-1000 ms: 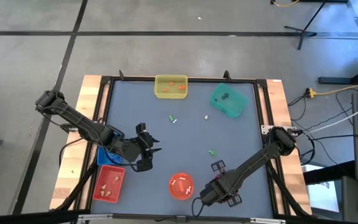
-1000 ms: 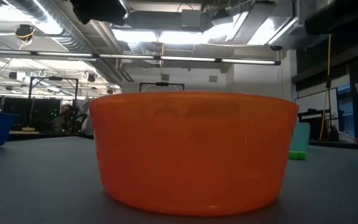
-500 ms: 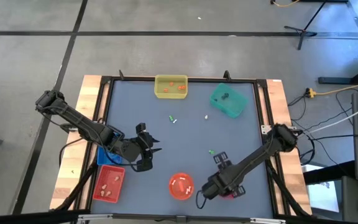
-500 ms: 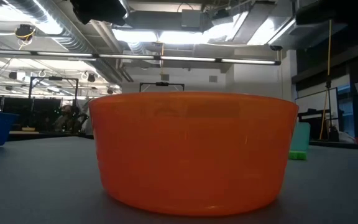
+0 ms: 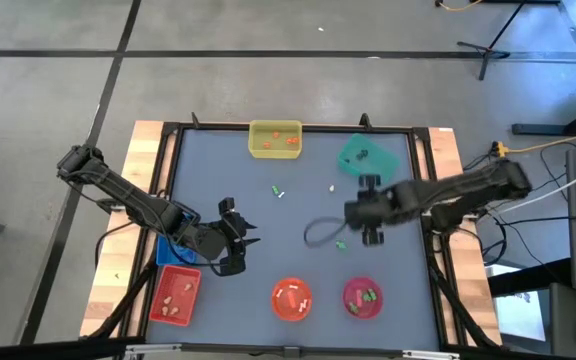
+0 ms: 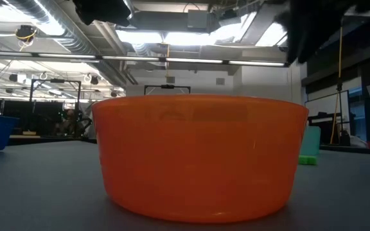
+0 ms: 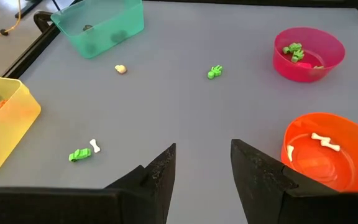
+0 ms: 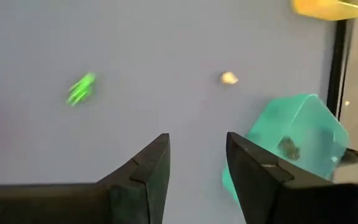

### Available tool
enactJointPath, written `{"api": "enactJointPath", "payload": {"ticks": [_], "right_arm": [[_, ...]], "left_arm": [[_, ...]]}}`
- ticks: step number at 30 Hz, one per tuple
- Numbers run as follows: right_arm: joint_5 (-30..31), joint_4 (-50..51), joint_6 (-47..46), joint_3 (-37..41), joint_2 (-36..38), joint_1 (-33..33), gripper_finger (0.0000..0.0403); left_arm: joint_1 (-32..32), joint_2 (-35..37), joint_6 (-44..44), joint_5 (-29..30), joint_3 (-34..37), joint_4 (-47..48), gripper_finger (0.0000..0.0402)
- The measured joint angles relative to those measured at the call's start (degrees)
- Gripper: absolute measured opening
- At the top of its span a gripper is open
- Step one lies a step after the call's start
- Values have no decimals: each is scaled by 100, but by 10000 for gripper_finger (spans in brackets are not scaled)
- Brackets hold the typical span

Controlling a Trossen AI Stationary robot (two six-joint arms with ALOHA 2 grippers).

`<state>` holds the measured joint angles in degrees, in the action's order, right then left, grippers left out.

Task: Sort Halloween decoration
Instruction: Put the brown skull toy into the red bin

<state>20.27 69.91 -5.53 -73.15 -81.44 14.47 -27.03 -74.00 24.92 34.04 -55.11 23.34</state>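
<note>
Across the grey surface [image 5: 268, 230] lie tiny trinkets: a green one [image 7: 214, 72] near the middle, a beige nugget [image 7: 121, 69] by the teal tray [image 7: 98, 25], and a green piece with a white bone [image 7: 95, 145]. White bones sit in the orange bowl [image 7: 319, 149], green bits in the pink bowl [image 7: 308, 53], orange ones, probably pumpkins, in the yellow tray [image 5: 275, 140]. The right claw [image 8: 196, 165], fingers apart and empty, hangs over the centre. The left claw [image 7: 202, 171], also parted and empty, waits near the red tray [image 5: 174, 296].
</note>
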Motion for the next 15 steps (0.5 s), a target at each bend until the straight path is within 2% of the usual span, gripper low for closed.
{"api": "enactJointPath", "payload": {"ticks": [3,6,11,15], "right_arm": [[-35,-1289,237,864,582,-747,154],[-192,-2605,-197,1542,840,-1467,154],[-736,-4100,-1372,2118,688,-2328,154],[-866,-4515,-2432,2167,376,-2590,154]], "left_arm": [[0,0,-1,0,0,0,139],[0,0,-1,0,0,1,139],[0,1,-1,2,0,-1,139],[0,0,-1,2,-2,-1,139]]}}
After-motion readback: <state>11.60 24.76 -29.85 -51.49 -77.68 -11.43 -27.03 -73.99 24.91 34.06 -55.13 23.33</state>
